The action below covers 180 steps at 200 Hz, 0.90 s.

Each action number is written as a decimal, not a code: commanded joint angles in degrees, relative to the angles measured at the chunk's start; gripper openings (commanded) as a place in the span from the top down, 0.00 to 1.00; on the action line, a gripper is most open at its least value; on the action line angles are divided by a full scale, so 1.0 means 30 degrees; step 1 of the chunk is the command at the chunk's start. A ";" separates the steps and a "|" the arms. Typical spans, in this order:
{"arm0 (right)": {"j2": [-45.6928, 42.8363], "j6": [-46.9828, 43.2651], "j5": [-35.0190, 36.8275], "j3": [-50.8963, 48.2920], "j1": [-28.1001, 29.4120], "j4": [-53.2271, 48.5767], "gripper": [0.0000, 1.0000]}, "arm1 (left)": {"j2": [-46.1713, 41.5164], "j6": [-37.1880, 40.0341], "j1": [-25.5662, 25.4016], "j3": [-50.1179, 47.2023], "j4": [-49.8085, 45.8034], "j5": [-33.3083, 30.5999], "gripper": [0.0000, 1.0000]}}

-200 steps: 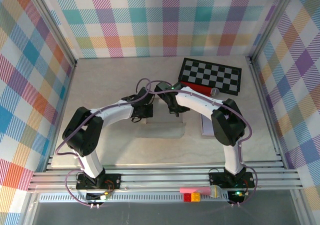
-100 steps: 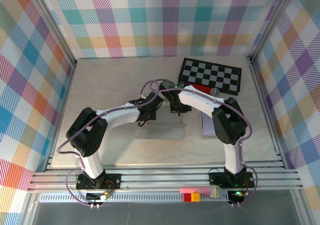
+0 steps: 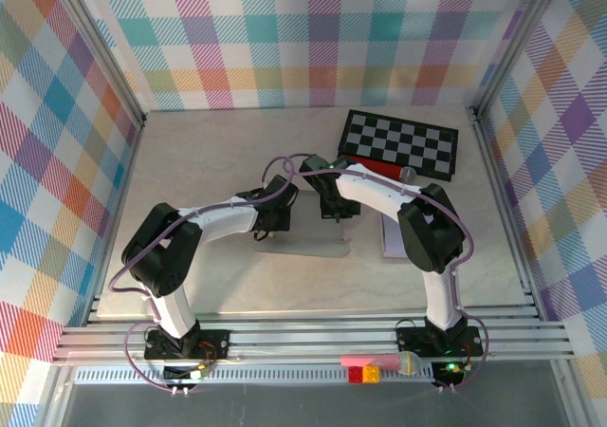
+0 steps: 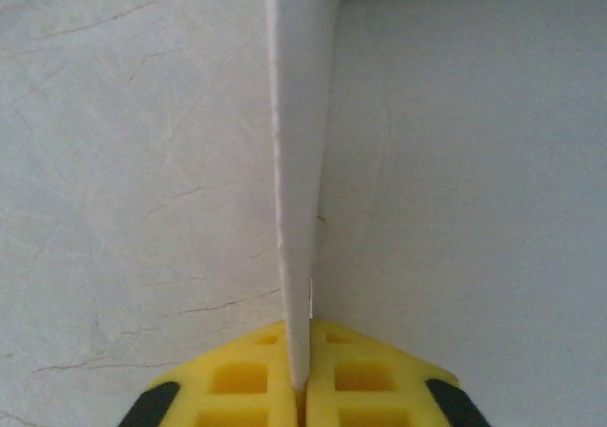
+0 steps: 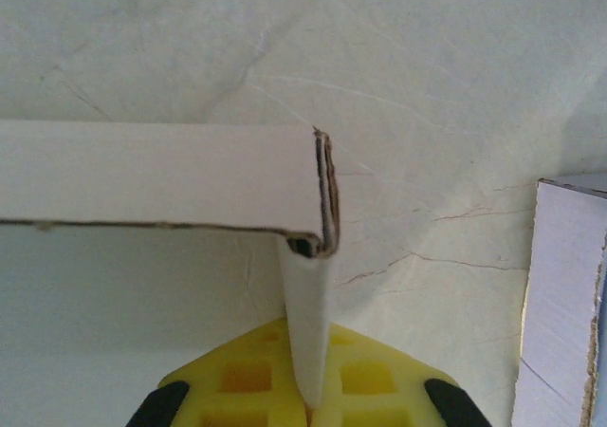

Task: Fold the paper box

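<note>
- Top external view: the paper box (image 3: pixel 308 247) lies near the middle of the tabletop (image 3: pixel 190 180), between the two arms. From here it reads as a low, pale shape, mostly flat. The left end effector (image 3: pixel 268 224) sits at its left side and the right end effector (image 3: pixel 334 213) at its right side. A checkerboard (image 3: pixel 400 144) and a red pen (image 3: pixel 379 169) lie beyond, apart from the box. By my judgement the folding is partly done: walls are being raised, and the box is not closed.
- Left wrist view: the left end effector is pressed together on a thin white wall of the box, which stands upright and runs straight away from the yellow fingers (image 4: pixel 237 380). The box floor lies to the right of this wall and the bare tabletop to its left.
- Right wrist view: the right end effector pinches a narrow white flap that stands upright at a box corner. The flap meets a long side wall there, and the wall's end is doubled over and shows its brown cut edge. The corner looks loosely tucked rather than locked. A separate white sheet (image 5: pixel 564 294) lies to the right.
- Left to do, I judge: securing the corners and raising the remaining sides.
</note>
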 commanded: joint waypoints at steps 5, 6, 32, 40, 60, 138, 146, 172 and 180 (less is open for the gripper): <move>-0.0517 0.0358 0.0092 -0.0438 0.0053 -0.0431 1.00 | -0.0216 -0.0049 0.0132 -0.0010 -0.0787 -0.0620 1.00; -0.0522 0.0363 0.0091 -0.0446 0.0054 -0.0427 1.00 | -0.0218 -0.0093 0.0106 0.0009 -0.0829 -0.0720 1.00; -0.0584 0.0634 -0.0077 -0.0453 0.0058 -0.0455 1.00 | -0.0407 -0.1365 -0.0697 -0.0177 -0.1546 -0.3474 1.00; -0.0562 0.0715 -0.0151 -0.0453 0.0054 -0.0453 1.00 | -0.0454 -0.1787 -0.0848 -0.0357 -0.1545 -0.3957 1.00; -0.0525 0.0767 -0.0275 -0.0482 0.0055 -0.0424 1.00 | -0.0563 -0.2090 -0.0893 -0.0640 -0.1197 -0.3754 1.00; -0.0826 0.0601 -0.0407 -0.0867 0.0055 0.0133 1.00 | -0.3606 -0.0277 0.1154 -0.1575 0.2025 0.3695 0.52; -0.0787 0.0629 -0.0425 -0.0817 0.0054 0.0107 1.00 | -0.3486 -0.0050 0.1289 -0.1439 0.1816 0.4248 0.52; -0.0731 0.0631 -0.0466 -0.0655 0.0055 0.0133 1.00 | -0.2909 0.0480 0.1485 -0.1115 0.1136 0.4910 0.54; -0.0716 0.0587 -0.0466 -0.0631 0.0055 0.0133 1.00 | -0.2740 0.0495 0.1514 -0.1158 0.1135 0.4865 0.55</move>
